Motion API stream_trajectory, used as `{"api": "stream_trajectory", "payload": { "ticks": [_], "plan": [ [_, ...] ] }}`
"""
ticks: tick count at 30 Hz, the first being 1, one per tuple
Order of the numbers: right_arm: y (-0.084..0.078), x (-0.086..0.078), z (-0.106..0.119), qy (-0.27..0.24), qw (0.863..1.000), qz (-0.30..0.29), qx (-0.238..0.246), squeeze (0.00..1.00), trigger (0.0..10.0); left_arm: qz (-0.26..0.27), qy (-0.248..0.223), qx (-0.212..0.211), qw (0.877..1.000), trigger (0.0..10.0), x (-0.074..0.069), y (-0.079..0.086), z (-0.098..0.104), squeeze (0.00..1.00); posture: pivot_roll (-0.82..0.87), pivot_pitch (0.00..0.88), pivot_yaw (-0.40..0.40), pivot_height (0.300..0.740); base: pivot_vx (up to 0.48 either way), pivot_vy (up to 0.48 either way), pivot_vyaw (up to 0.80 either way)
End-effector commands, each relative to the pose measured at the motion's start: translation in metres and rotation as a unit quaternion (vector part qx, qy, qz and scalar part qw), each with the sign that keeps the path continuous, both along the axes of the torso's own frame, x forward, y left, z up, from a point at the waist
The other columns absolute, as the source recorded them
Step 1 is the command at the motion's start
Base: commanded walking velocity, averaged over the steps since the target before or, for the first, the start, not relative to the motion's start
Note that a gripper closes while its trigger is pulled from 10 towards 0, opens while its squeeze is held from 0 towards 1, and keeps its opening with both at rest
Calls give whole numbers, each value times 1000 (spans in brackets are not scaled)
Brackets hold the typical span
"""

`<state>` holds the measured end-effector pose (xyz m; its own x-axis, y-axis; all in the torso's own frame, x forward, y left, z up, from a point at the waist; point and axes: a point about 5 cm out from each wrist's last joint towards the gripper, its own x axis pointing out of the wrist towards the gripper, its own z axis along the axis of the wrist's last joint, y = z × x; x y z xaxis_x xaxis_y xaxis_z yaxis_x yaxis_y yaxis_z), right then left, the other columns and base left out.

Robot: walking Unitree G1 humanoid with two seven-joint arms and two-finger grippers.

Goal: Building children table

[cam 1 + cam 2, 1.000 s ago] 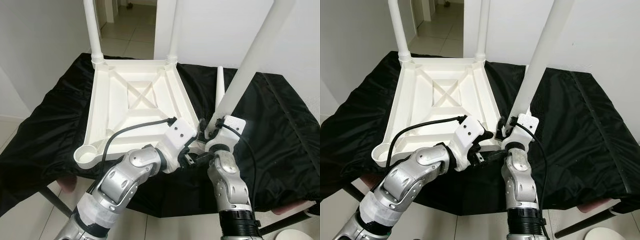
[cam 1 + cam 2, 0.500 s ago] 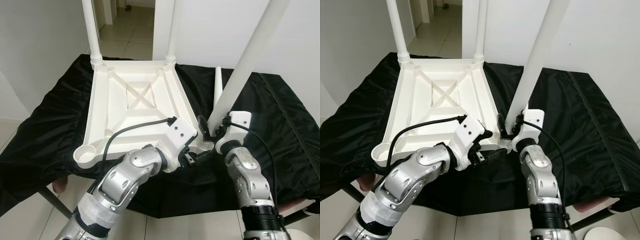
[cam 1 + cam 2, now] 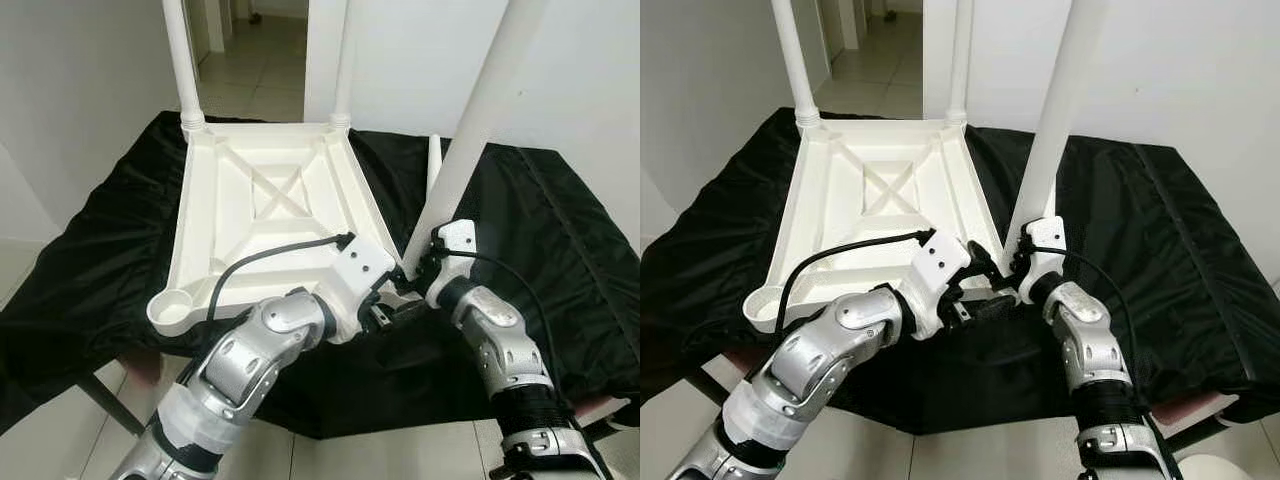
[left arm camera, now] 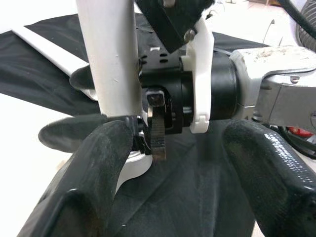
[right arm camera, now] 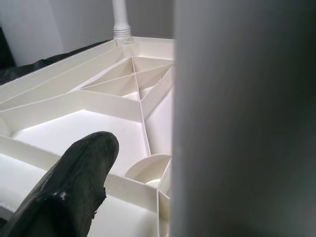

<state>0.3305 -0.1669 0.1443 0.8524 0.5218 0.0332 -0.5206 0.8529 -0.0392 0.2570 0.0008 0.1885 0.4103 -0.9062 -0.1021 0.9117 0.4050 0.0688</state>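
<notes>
A white plastic children's table (image 3: 270, 200) lies upside down on a black cloth. Two white legs (image 3: 178, 60) (image 3: 345, 60) stand in its far corners. My right gripper (image 3: 425, 270) is open around the base of a third leg (image 3: 470, 140), which leans over the near right corner socket. In the right wrist view one finger (image 5: 74, 192) shows beside that leg (image 5: 242, 118). My left gripper (image 3: 385, 305) is at the same corner, open. One of its fingers (image 4: 94, 163) touches the leg's foot (image 4: 111, 59). The near left socket (image 3: 172, 310) holds nothing.
A fourth white leg (image 3: 434, 165) lies loose on the black cloth (image 3: 560, 240) behind the right gripper. The cloth hangs over the front edge. A white wall stands behind on the right, and a tiled doorway (image 3: 250, 60) opens beyond the table.
My right forearm has swung out to the right while the gripper stayed at the corner. The third leg now stands steeper, its foot closer to the socket. The left arm has not moved.
</notes>
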Motion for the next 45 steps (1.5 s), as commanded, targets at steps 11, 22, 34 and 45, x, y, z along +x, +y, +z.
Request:
{"api": "stream_trajectory", "payload": {
  "ticks": [11,22,34,45],
  "plan": [
    [-19,0,-18,42,998,23,-26,0,0,1,-8,7,1000,10000,1,0,1,0,30,0,-24,740,0,0,0],
    [-22,3,-22,47,999,8,-16,0,10000,-1,-8,10,1000,10000,1,1,1,0,26,0,-13,740,0,0,0],
    [-5,9,-16,61,985,-159,36,0,10000,1,-8,11,1000,10000,1,3,0,0,25,3,-17,740,0,0,0],
    [16,-8,-20,72,917,-382,93,0,10000,7,-7,11,1000,10000,3,5,-1,0,22,3,-16,740,0,0,0]
  ]
}}
